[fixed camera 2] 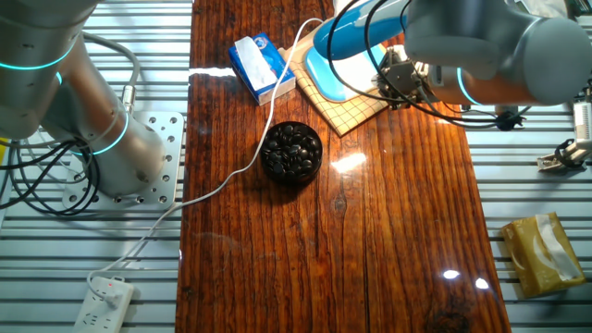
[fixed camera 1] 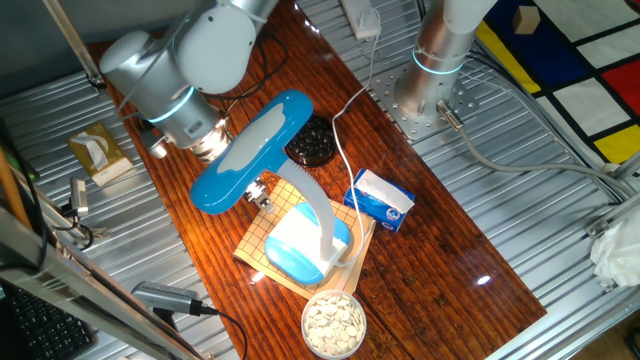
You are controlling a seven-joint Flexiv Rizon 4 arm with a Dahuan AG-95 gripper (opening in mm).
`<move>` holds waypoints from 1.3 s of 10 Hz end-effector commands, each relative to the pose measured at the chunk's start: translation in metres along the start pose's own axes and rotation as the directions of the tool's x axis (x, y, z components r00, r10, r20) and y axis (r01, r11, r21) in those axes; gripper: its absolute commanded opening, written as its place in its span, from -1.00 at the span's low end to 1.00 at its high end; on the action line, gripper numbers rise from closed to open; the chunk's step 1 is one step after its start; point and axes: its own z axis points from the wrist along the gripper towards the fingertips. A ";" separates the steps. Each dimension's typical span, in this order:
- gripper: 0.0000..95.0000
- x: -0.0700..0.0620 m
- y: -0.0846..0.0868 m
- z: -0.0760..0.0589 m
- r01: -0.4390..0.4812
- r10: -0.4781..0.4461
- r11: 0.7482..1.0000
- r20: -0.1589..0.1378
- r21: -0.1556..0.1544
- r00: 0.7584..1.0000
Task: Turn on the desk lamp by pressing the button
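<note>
Hand (fixed camera 1: 260, 192) sits low beside the desk lamp (fixed camera 1: 300, 235) base on the checked mat (fixed camera 1: 262, 240), mid table (fixed camera 1: 440, 250); I can't tell its finger state. I'd locate the button first, then press straight down, gently.

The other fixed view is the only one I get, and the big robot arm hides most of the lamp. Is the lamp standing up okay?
Observer: Yes. The desk lamp stands upright on a checked mat, and its pale neck curves up to the long blue head.
Operator: Where's the gripper?
Observer: The gripper is low down beside the mat, partly tucked under the head. I can't tell how its fingers stand.
Operator: Is there anything else I can't see?
Observer: A bowl of white pieces sits at the mat's corner nearest my camera.
</note>
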 end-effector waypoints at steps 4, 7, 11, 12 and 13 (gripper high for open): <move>-1.00 -0.002 -0.003 0.005 0.013 -0.013 1.000 0.004 -0.007 1.000; -1.00 -0.002 -0.005 0.007 0.013 -0.013 1.000 0.005 -0.007 1.000; -1.00 -0.003 -0.012 0.012 0.026 -0.026 1.000 0.011 -0.010 1.000; -1.00 -0.002 -0.013 0.012 0.029 -0.029 1.000 0.011 -0.010 1.000; -1.00 -0.002 -0.014 0.012 0.034 -0.033 0.999 0.011 -0.011 0.999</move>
